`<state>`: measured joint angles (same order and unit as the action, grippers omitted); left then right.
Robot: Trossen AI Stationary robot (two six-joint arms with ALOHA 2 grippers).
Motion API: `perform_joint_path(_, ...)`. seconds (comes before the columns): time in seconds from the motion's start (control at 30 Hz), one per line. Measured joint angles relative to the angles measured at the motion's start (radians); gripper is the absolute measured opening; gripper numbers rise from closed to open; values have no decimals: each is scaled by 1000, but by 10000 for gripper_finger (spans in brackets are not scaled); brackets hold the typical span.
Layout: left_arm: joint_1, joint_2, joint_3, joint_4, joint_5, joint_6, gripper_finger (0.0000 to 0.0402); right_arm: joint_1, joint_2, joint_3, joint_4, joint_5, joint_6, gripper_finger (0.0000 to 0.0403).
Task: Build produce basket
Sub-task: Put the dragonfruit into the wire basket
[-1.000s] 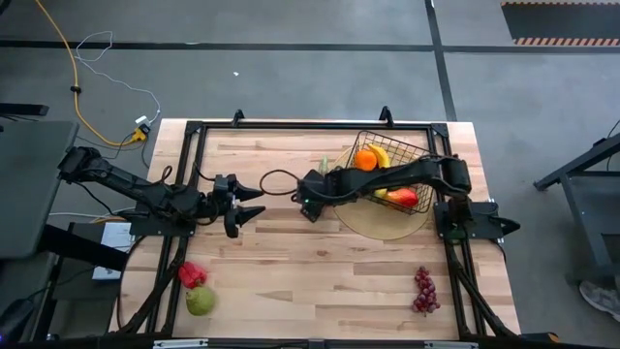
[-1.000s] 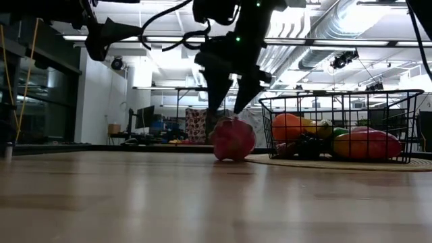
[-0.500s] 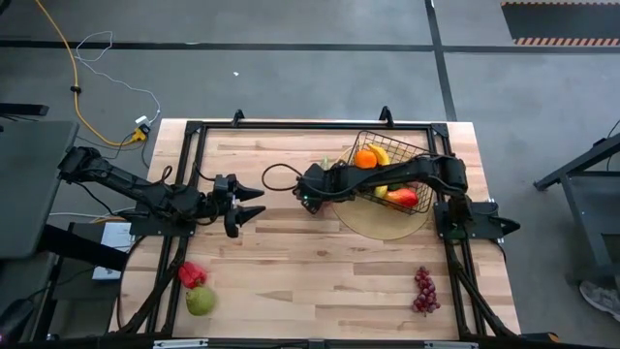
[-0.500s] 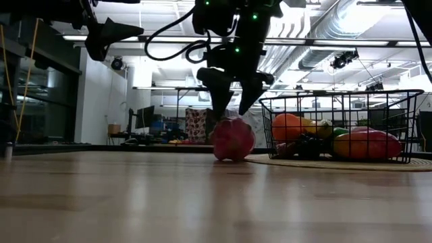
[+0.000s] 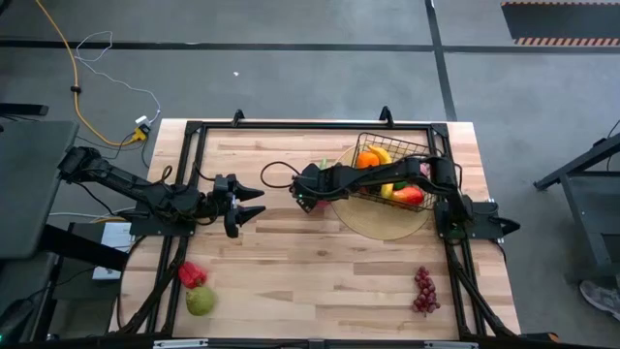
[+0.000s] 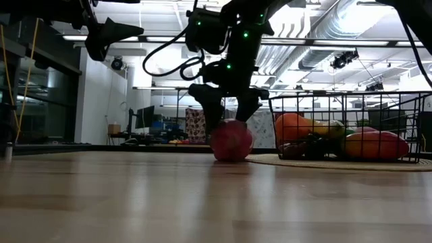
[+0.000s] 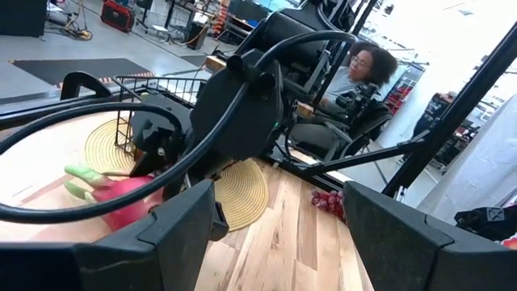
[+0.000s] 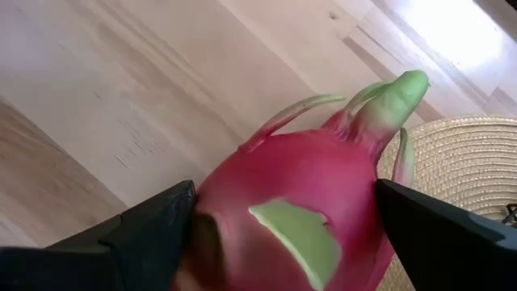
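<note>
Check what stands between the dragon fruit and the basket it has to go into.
Only the basket's own upright mesh wall. The dragon fruit sits on the table beside it, at the straw mat's edge, with the right gripper straddling it, jaws open. It must go up over the rim; inside, other fruit already fills much of the floor.

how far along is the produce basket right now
Partly done. The basket already holds an orange, a banana and a red and yellow fruit. In hand: the right gripper straddles the dragon fruit on the table, fingers either side, not lifted. Left: the grapes, red pepper and green pear. The left gripper waits, open.
</note>
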<state>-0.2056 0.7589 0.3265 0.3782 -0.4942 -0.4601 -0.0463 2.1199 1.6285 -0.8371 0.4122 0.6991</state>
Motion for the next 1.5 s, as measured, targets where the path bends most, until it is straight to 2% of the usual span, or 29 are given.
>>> perform_joint_path(0.43, 0, 0, 0, 0, 0, 0, 261, 0, 4, -4, 1, -7, -2, 361)
perform_joint_path(0.53, 0, 0, 0, 0, 0, 0, 261, 2, 4, -5, 6, -9, -10, 336)
perform_joint_path(0.83, 0, 0, 0, 0, 0, 0, 261, 39, -15, -9, 17, 36, -54, 224)
perform_joint_path(1.03, 0, 0, 0, -7, -13, 19, 261, 98, -79, -14, 76, 31, -128, 202)
perform_joint_path(1.17, 0, 0, 0, -7, -15, 19, 261, 168, -146, -12, 86, 162, -175, 201)
perform_joint_path(1.3, 0, 0, 0, -8, -15, 19, 261, 260, -231, -12, -5, 366, -172, 200)
perform_joint_path(1.43, 0, 0, 0, -10, -15, 19, 261, 343, -320, -9, -201, 538, -45, 200)
perform_joint_path(1.5, 0, 0, 0, -10, -16, 19, 261, 371, -361, -9, -313, 590, 50, 200)
